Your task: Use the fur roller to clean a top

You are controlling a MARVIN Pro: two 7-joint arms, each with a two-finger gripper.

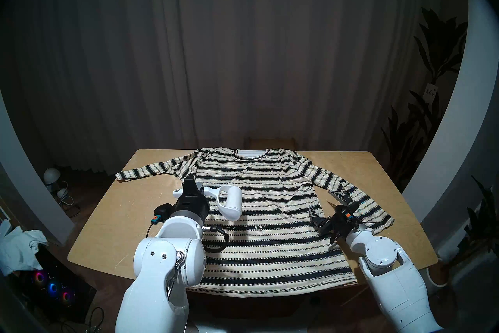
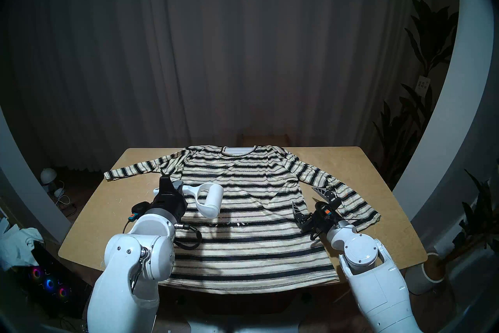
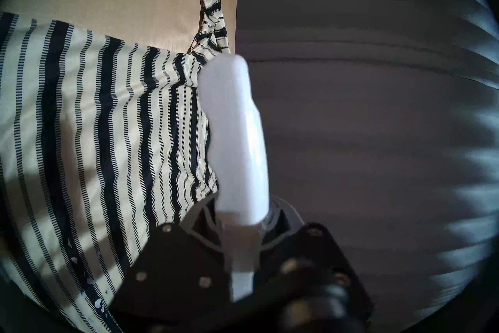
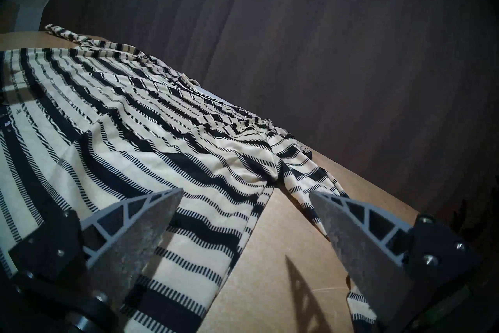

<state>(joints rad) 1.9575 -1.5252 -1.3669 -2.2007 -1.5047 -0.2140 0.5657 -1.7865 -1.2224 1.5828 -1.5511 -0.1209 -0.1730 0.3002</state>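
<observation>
The striped cream and black top (image 1: 270, 243) lies flat on the wooden table (image 1: 113, 216), neck at the far edge and sleeves spread. My left gripper (image 1: 193, 190) is shut on the handle of the white fur roller (image 1: 233, 202). The roller's fat cylinder points right over the top's left side; I cannot tell whether it touches the cloth. In the left wrist view the fur roller (image 3: 237, 135) juts out from between the fingers (image 3: 201, 212). Small white specks (image 1: 251, 227) dot a dark stripe just in front of the cylinder. My right gripper (image 1: 325, 204) is open at the top's right edge, by the sleeve (image 4: 299, 173).
A dark curtain hangs behind the table. A chair back (image 1: 271, 142) shows past the far edge. Potted plants (image 1: 421, 121) stand at the right. On the floor at the left are a small lamp (image 1: 51, 175), cables and a computer with glowing fans (image 1: 51, 287).
</observation>
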